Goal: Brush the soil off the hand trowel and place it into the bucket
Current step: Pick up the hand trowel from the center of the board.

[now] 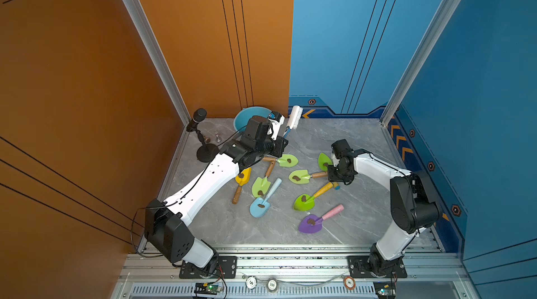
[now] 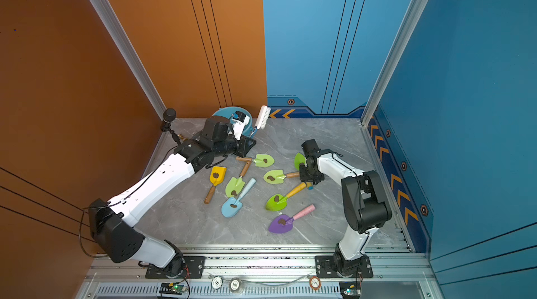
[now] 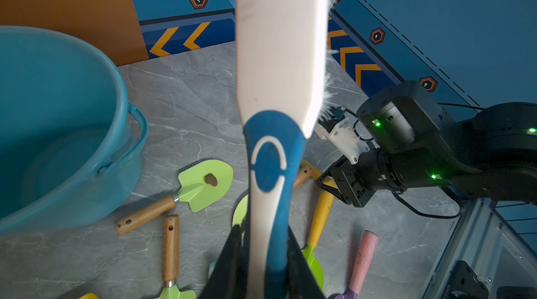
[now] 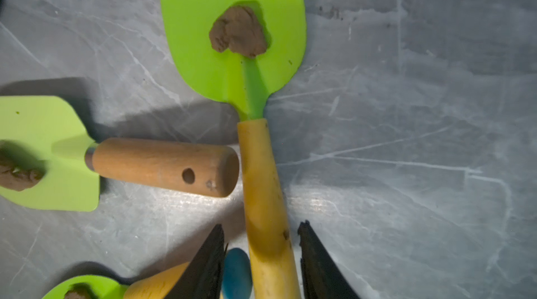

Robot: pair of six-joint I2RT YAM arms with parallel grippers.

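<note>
In the right wrist view a bright-green hand trowel (image 4: 232, 50) lies flat on the grey floor with a brown lump of soil (image 4: 238, 32) on its blade. My right gripper (image 4: 261, 225) is open. Its jaws stand either side of the trowel's yellow handle (image 4: 261, 184), with a gap on each side. In both top views the right gripper (image 1: 337, 177) covers that handle, and only the blade (image 1: 324, 161) shows. My left gripper (image 3: 264, 228) is shut on the blue-and-white brush (image 3: 279, 50), holding it up beside the light-blue bucket (image 3: 58, 123) at the back (image 1: 241, 119).
Several other soiled trowels lie scattered mid-floor: light-green ones with wooden handles (image 1: 299, 177), a yellow one (image 1: 242, 178), a light-blue one (image 1: 260, 206) and a purple one with a pink handle (image 1: 311, 223). A second yellow handle with a blue end cap (image 4: 236, 271) lies against my right gripper. A microphone stand (image 1: 203, 138) is back left.
</note>
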